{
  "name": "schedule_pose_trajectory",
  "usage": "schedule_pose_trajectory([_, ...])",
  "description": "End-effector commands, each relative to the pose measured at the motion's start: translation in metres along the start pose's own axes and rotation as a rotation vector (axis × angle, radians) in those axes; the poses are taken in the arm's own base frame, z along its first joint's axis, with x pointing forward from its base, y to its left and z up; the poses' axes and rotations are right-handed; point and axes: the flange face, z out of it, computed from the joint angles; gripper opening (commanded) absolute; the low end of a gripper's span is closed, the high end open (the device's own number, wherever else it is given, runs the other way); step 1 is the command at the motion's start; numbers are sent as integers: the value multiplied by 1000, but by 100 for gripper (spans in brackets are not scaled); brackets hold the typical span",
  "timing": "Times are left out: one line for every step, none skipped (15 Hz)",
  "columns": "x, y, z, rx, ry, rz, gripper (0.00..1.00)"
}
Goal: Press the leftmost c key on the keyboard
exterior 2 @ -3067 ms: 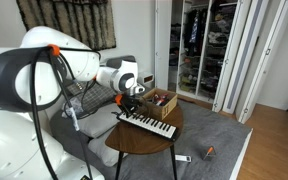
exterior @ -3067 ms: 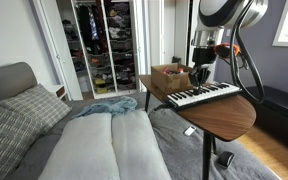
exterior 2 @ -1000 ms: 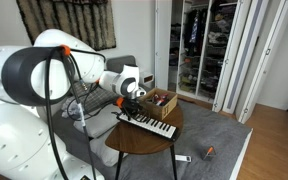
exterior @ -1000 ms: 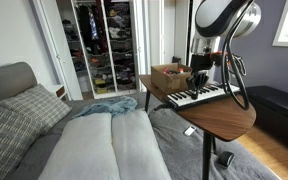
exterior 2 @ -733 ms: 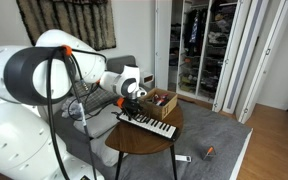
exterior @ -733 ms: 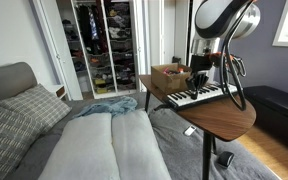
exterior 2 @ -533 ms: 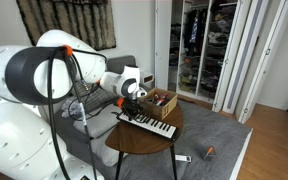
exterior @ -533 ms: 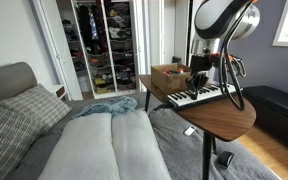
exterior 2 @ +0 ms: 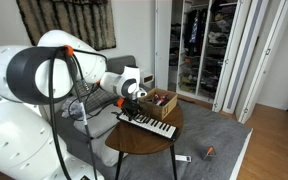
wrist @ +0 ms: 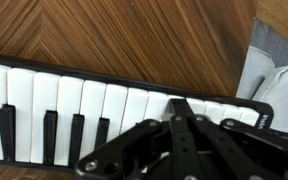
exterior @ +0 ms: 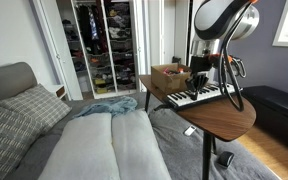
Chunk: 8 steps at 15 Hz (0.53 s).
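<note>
One claw (wrist: 180, 106) fills the bottom of the wrist view, its dark jaws drawn together into a single tip with no gap showing, holding nothing. The tip lies over a white key of the keyboard (wrist: 64, 95), a few keys in from the keyboard's end at the right of that view; whether it really presses the key cannot be told. Black keys show left of the claw. The keyboard lies flat on a wood-grain surface (wrist: 134, 30), and past the surface edge at right there is the grey bed. In both exterior views the keyboard (exterior: 206, 95) (exterior 2: 152, 125) runs slantwise across the round surface (exterior: 229, 120) (exterior 2: 134, 142), and the claw (exterior: 197, 84) (exterior 2: 131, 108) points down at its end nearest the brown box (exterior: 169, 75) (exterior 2: 162, 101). The box stands on the same surface just beside the keyboard, open at the top. In an exterior view a grey bed (exterior: 109, 145) with pillows (exterior: 24, 108) lies beside the surface, and farther back an open closet (exterior: 104, 45) holds hanging clothes and shelves.
</note>
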Motion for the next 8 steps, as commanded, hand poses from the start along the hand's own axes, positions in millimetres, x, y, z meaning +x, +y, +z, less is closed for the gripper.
schedule_pose_trajectory([3,-4,7,4,1,18,0])
schedule_pose_trajectory([2,-4,8,4,-2,18,0])
schedule_pose_trajectory([2,-4,9,3,-3,18,0])
schedule_pose_trajectory([2,-4,7,3,1,20,0])
schedule_pose_trajectory([2,-3,3,0,8,22,0])
schedule_pose_trajectory([2,-4,-2,-6,17,22,0])
schedule_pose_trajectory([1,-4,-7,-13,25,23,0])
schedule_pose_trajectory([1,-5,-14,-23,34,23,0])
